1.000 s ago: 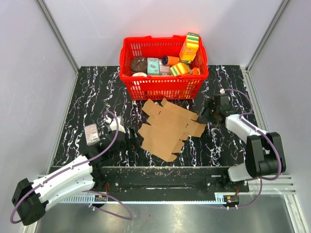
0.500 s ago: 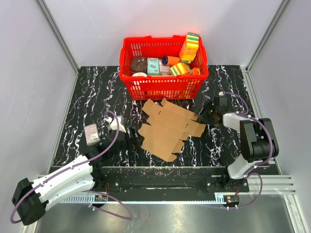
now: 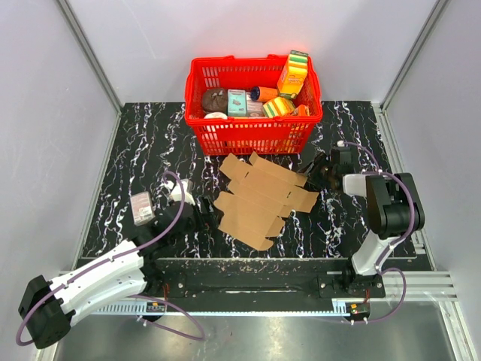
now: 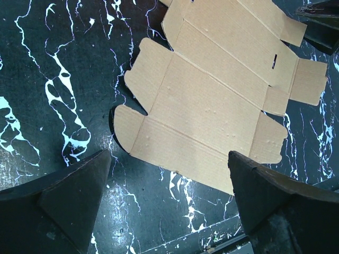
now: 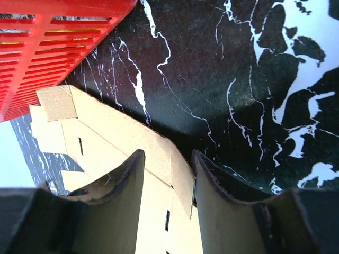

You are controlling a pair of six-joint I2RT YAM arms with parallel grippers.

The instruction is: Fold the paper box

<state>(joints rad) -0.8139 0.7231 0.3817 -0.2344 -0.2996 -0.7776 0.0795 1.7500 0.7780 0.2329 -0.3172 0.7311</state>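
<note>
Brown cardboard, the paper box (image 3: 259, 201) lies flat and unfolded mid-worktop (image 3: 150, 143), at 6 o'clock of the red basket (image 3: 252, 135), and no fold is made yet! Right pincer (image 5: 167, 159), part-open, straddles the long back flap at its right end without visibly clamping, while the left pincer (image 4: 168, 159) gapes empty over the 8 o'clock corner; next, I reckon, pinch and lift that flap along its crease. No readable writing: cardboard plain, basket packages too small.

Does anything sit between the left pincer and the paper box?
Nothing visible: only bare table separates the open left pincer from the box. The right pincer straddles the right end of the box's long back flap.
</note>
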